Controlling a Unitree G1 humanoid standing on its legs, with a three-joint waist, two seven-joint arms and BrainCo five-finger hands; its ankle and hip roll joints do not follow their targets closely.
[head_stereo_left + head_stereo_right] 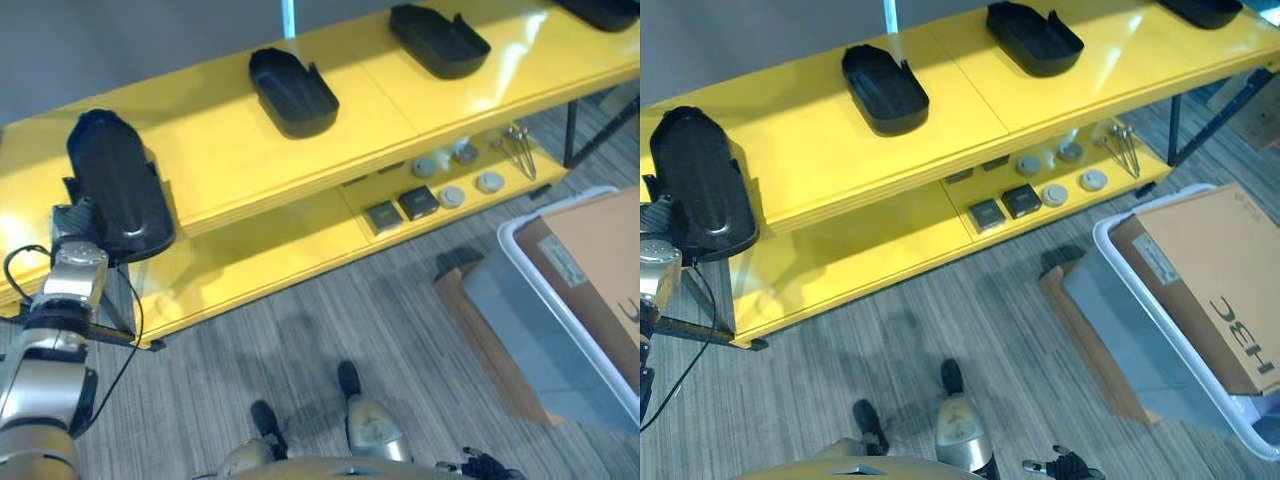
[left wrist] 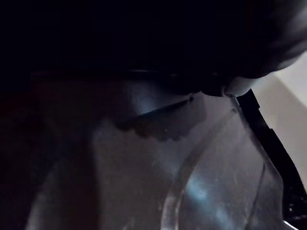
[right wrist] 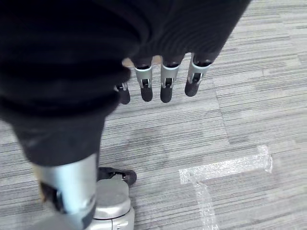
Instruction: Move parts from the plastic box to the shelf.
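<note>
L hand (image 1: 75,272) under black part (image 1: 118,185) at shelf (image 1: 250,170) edge.

A long yellow two-tier shelf (image 1: 250,150) stands on the grey striped carpet floor (image 1: 330,350). On or above its top board are glossy black moulded plastic shells: one held by the left hand above the left end (image 1: 118,185), one further right (image 1: 292,92), another beyond that (image 1: 438,40). The lower board carries small dark square parts (image 1: 400,209), round grey discs (image 1: 465,178) and thin metal rods (image 1: 520,148) towards the right.
</note>
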